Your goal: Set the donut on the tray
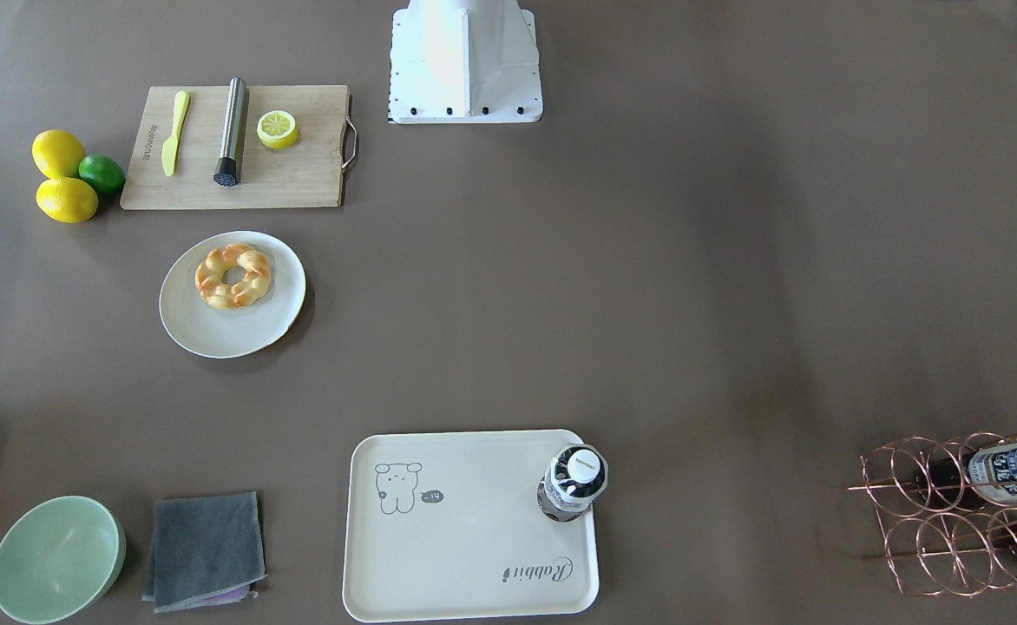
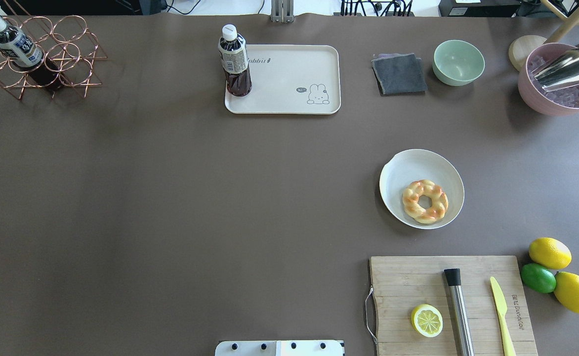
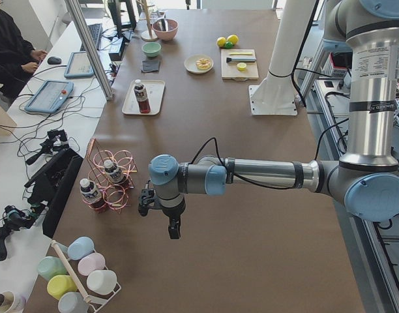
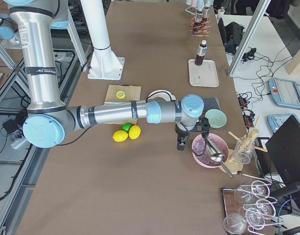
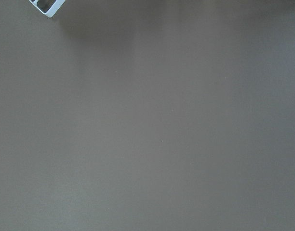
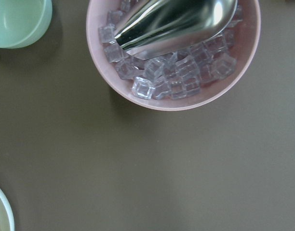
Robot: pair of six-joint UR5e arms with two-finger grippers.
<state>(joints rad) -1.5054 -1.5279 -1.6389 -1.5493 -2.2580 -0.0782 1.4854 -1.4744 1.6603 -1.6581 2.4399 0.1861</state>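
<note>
Brown table (image 2: 171, 198), overhead view: donut (image 2: 425, 201) on round plate (image 2: 403, 170), 4 o'clock from tray (image 2: 289, 79). Left gripper (image 3: 173, 227) and right gripper (image 4: 181, 144) hang above the table; cannot tell whether their jaws are spread.

I see the donut (image 2: 425, 201) as golden yellow with orange-brown glazed patches, on an off-white plate (image 2: 408, 165). The tray (image 2: 289, 79) is cream with a grey animal drawing and grey script. The table (image 2: 171, 198) is plain brown, the bowl (image 2: 458, 62) pale green, the cloth (image 2: 399, 74) dark grey.
</note>
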